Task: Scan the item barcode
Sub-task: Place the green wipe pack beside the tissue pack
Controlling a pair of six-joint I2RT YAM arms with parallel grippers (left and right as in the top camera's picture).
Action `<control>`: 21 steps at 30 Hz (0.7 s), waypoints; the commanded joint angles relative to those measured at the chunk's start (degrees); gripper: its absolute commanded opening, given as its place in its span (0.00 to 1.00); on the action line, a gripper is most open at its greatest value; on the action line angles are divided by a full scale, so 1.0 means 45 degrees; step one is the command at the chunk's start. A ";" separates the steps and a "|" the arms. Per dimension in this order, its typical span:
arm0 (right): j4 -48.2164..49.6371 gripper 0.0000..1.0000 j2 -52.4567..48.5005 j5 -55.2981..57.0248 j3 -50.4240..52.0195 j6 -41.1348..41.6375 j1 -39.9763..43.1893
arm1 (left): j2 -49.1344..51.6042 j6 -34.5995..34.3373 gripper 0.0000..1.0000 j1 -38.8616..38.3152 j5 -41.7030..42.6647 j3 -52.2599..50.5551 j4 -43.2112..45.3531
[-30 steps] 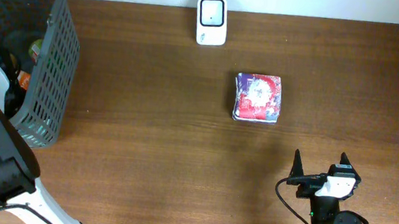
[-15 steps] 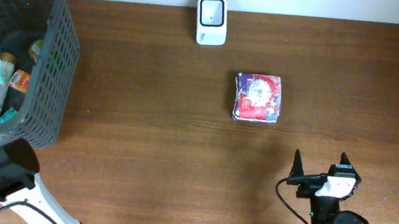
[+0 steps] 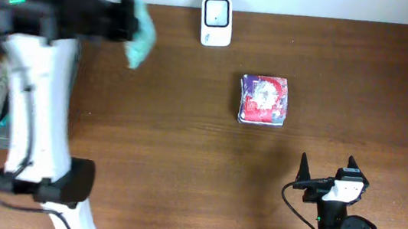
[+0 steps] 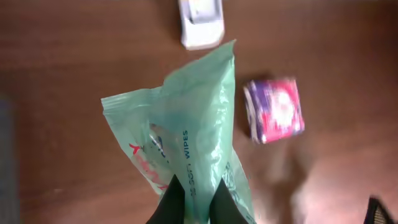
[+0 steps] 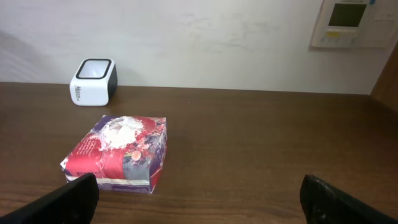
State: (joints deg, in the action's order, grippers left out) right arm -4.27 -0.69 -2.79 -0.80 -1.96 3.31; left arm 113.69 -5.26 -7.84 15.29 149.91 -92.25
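Overhead, the left arm (image 3: 36, 103) reaches across the far-left part of the counter (image 3: 167, 164) with the left jaws closed on a pale green wipes pack (image 3: 140, 36), which is held off the wood. The white scanner (image 3: 216, 21) stands near the far edge, to the right of the pack and apart from it, so the move that matters probably runs rightward along that edge. A red and purple tissue pack (image 3: 264, 100) lies flat nearer the middle, and the right jaws stand wide open and empty at the near edge, well apart from both packs. The left arm is therefore much the nearer to the scanner. In the left wrist view, the dark jaws pinch the near end of the wipes pack (image 4: 186, 137), and its long axis runs straight away from them, its far corner pointing toward the scanner (image 4: 200, 25) without touching it. The tissue pack (image 4: 277, 111) sits off to the right. Printed lettering shows on the wrapper, but no barcode can be made out, so which face should meet the scanner's window cannot be told. From the right wrist, the tissue pack (image 5: 118, 152) lies in front of the scanner (image 5: 93, 81), with the open right jaws framing bare counter (image 5: 261, 143) and holding nothing.
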 commanded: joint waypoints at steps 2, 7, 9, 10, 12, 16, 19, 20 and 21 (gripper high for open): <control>-0.0019 0.99 0.0073 0.0058 0.0107 0.0015 -0.0078 | 0.0165 0.0272 0.00 -0.2390 -0.0937 -0.4095 0.2676; -0.0015 0.99 0.0073 0.0058 0.0107 0.0015 -0.0078 | 0.0165 -0.0112 0.03 -0.4605 -0.1642 -1.0637 1.0593; -0.0015 0.99 0.0073 0.0058 0.0107 0.0015 -0.0078 | 0.0189 -0.1010 0.09 -0.4979 -0.2084 -1.1837 1.2619; -0.0019 0.99 0.0073 0.0058 0.0107 0.0015 -0.0078 | 0.0296 -0.1010 0.12 -0.5153 -0.2084 -1.2395 1.3542; -0.0015 0.99 0.0073 0.0058 0.0107 0.0015 -0.0078 | 0.0942 -0.1010 0.11 -0.5343 -0.2079 -1.2696 1.3930; -0.0015 0.99 0.0073 0.0058 0.0107 0.0015 -0.0078 | 0.1413 -0.1005 0.26 -0.5343 -0.3419 -1.2696 1.3721; -0.0015 0.99 0.0073 0.0058 0.0107 0.0015 -0.0078 | 0.1409 -0.1010 0.41 -0.5343 -0.3434 -1.2692 1.3440; -0.0019 0.99 0.0073 0.0058 0.0107 0.0015 -0.0078 | 0.1375 -0.1010 0.41 -0.5343 -0.3337 -1.2628 1.3313; -0.0015 0.99 0.0073 0.0058 0.0107 0.0015 -0.0078 | 0.1214 -0.1010 0.41 -0.5323 -0.3254 -1.2361 1.2954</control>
State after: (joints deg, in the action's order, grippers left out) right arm -4.27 -0.69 -2.79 -0.80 -1.96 3.31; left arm 119.59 -9.89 -31.77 0.95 93.19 -31.88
